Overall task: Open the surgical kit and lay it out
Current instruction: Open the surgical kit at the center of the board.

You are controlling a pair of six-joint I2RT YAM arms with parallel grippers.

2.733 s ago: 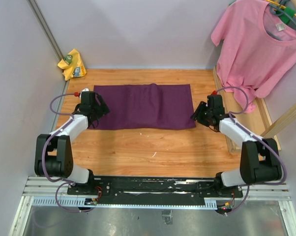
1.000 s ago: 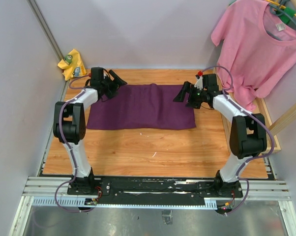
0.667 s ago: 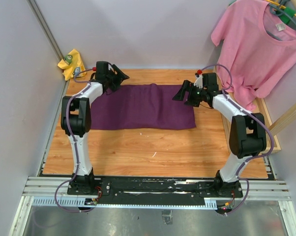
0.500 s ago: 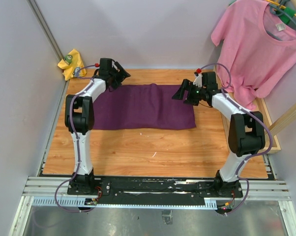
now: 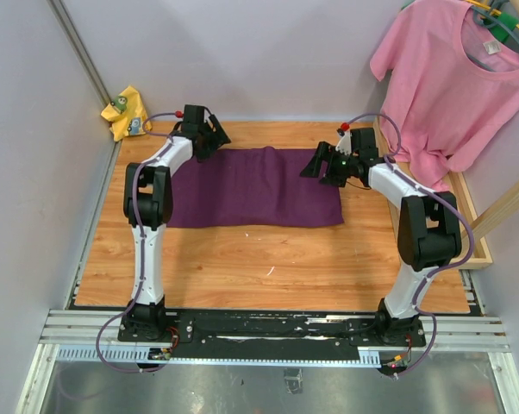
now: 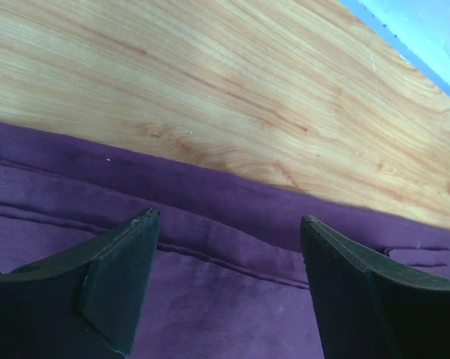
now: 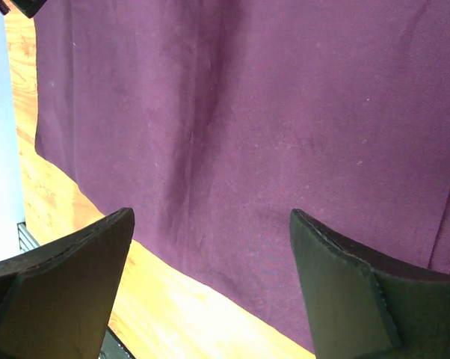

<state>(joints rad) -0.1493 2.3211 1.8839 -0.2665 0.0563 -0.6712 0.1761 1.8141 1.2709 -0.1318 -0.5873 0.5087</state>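
Note:
The dark purple cloth wrap [image 5: 255, 185] lies folded flat across the far half of the wooden table. No steel tray, forceps, scissors or gauze shows; they are hidden or out of view. My left gripper [image 5: 218, 136] is open at the wrap's far left corner; in the left wrist view it [image 6: 229, 254] hovers over the hemmed far edge of the cloth [image 6: 210, 299]. My right gripper [image 5: 314, 166] is open and empty over the wrap's right end; in the right wrist view it [image 7: 210, 247] hangs above the cloth [image 7: 270, 112].
A pink T-shirt [image 5: 453, 78] hangs at the far right. A yellow rag [image 5: 126, 112] sits at the far left corner by the wall. A wooden ledge [image 5: 462, 203] runs along the table's right side. Bare wood [image 5: 268, 267] lies between the wrap and the arm bases.
Both arms have reached farther back from the wrap's left and right ends. The left gripper moved to the far left corner, the right is still over the right end. The wrap has stayed folded.

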